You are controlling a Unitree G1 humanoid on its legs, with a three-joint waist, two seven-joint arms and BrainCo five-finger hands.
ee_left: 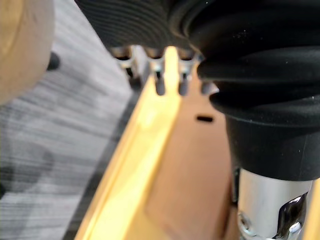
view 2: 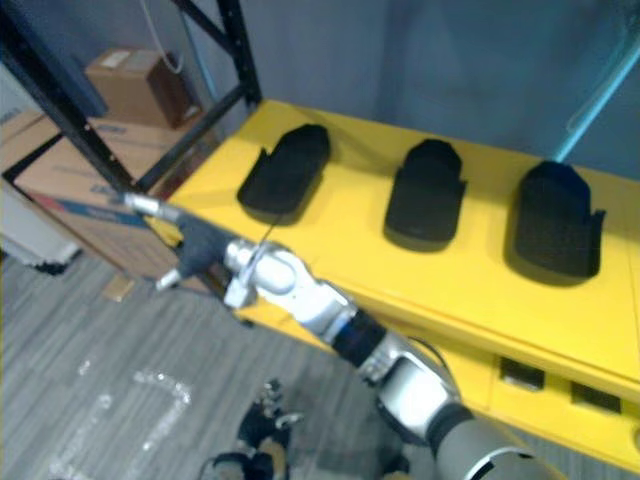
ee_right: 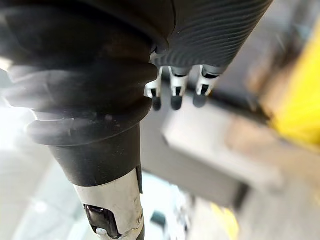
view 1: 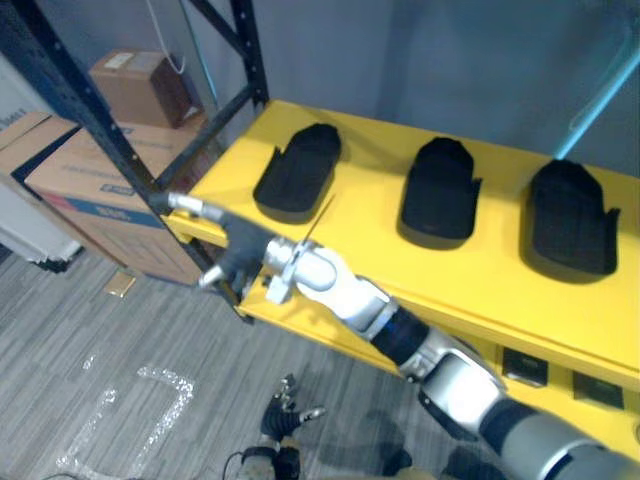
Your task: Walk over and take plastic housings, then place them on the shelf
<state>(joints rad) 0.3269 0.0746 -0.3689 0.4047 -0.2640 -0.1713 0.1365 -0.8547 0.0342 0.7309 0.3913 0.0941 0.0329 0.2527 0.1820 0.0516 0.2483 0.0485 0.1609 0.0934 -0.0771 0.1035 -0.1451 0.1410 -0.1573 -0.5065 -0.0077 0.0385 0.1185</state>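
Three black plastic housings lie in a row on the yellow shelf [view 1: 370,250]: one at the left [view 1: 297,172], one in the middle [view 1: 440,190], one at the right [view 1: 570,215]. My right arm reaches across the shelf's front edge, and my right hand [view 1: 238,255] hovers off the shelf's front left corner, open and empty, apart from the housings. In the right wrist view its fingers [ee_right: 173,95] hang straight with nothing between them. My left hand [view 1: 283,412] hangs low over the floor, open and empty; its fingers [ee_left: 160,82] show beside the yellow shelf edge.
A dark metal rack post [view 1: 80,100] slants down past the shelf's left corner. Cardboard boxes [view 1: 90,170] stand on the floor left of it, a smaller box [view 1: 140,85] behind. A teal bar [view 1: 600,90] rises at the back right. The lower yellow panel has dark slots [view 1: 525,367].
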